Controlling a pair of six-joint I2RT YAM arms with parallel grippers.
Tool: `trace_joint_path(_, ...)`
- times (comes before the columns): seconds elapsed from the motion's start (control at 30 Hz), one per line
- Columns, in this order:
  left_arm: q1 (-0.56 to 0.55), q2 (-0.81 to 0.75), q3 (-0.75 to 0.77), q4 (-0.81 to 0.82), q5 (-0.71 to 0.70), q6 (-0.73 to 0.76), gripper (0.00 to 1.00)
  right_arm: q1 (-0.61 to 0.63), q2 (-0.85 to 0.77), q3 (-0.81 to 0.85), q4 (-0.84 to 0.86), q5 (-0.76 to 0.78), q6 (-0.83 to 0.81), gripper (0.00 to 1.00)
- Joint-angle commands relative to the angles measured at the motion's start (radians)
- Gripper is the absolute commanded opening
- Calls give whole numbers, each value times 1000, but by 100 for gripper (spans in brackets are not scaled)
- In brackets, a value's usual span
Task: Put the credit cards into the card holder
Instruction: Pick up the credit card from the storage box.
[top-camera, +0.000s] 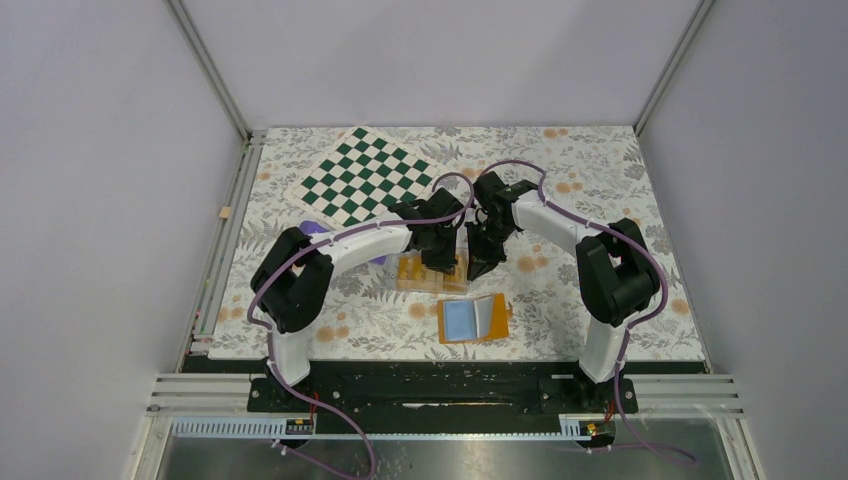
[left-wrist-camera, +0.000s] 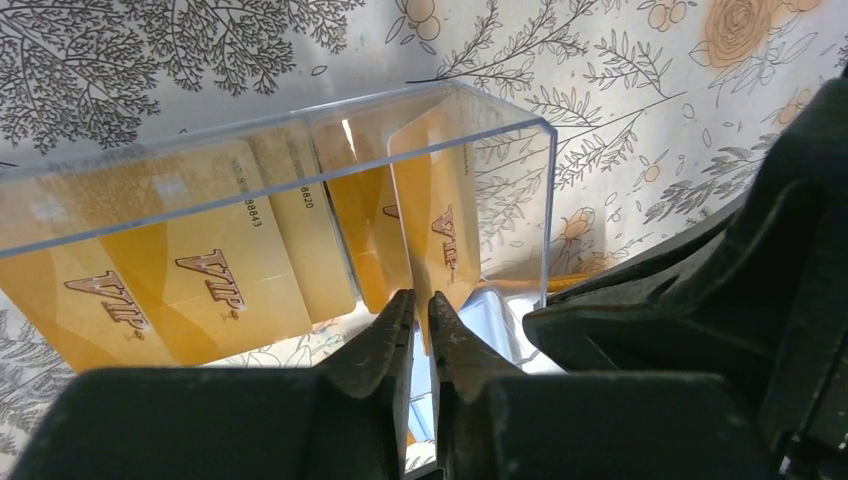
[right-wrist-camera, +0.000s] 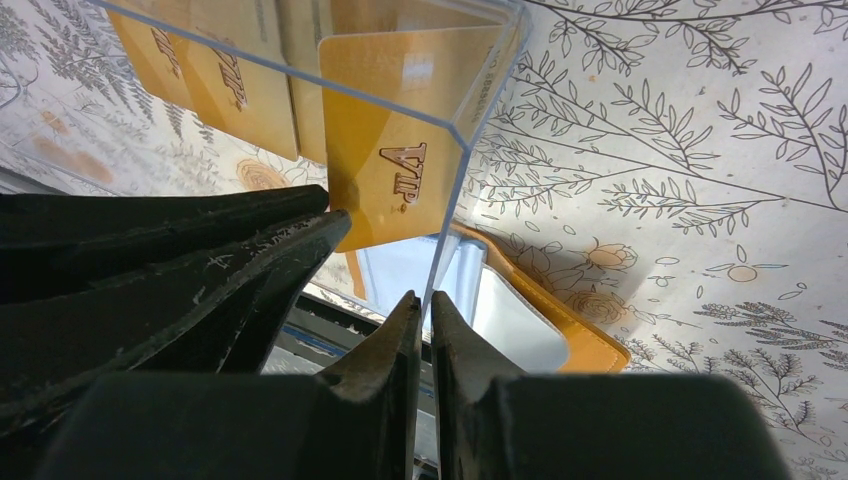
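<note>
The left gripper (left-wrist-camera: 420, 305) is pressed nearly together on the bottom edge of one gold card (left-wrist-camera: 440, 220) standing in the clear box (left-wrist-camera: 300, 160); the right gripper (right-wrist-camera: 427, 305) pinches a corner wall of the clear box; the card holder (top-camera: 473, 320) lies open on the desk (top-camera: 560, 180), just beside the clear box on its near side, blue inside up.

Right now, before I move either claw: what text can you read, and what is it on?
"VIP": upright gold card in the clear box.
"VIP": each of two leaning gold cards beside it.
"88843": one leaning card's edge; rest unreadable.
"8820": next gold card; rest unreadable.
Card holder: no text visible.
</note>
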Motion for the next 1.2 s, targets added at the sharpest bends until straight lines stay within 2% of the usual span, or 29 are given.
trace_joint_path(0.0,0,-33,-28,120,55,-37,12,4,4,16,-12,-40,-9,14)
trace_joint_path(0.17,4,-65,-96,215,92,-74,21,4,3,20,-21,-33,-18,14)
trace_joint_path(0.27,11,-75,-126,258,116,-94,22,4,2,23,-21,-34,-19,14)
trace_joint_path(0.33,15,-77,-138,274,127,-103,17,4,2,26,-23,-34,-20,14)
trace_joint_path(0.43,17,-78,-133,254,108,-103,0,4,-5,31,-25,-32,-21,15)
trace_joint_path(0.6,17,-123,-94,172,34,-77,0,3,-64,45,-26,-22,-26,23)
trace_joint_path(0.87,17,-322,-66,86,-75,-31,0,-31,-251,67,-25,-14,-6,64)
trace_joint_path(1.03,21,-490,-168,115,-39,-49,0,-84,-385,14,10,-134,14,78)
trace_joint_path(1.17,34,-654,-333,262,58,-121,0,-106,-492,-84,111,-286,64,83)
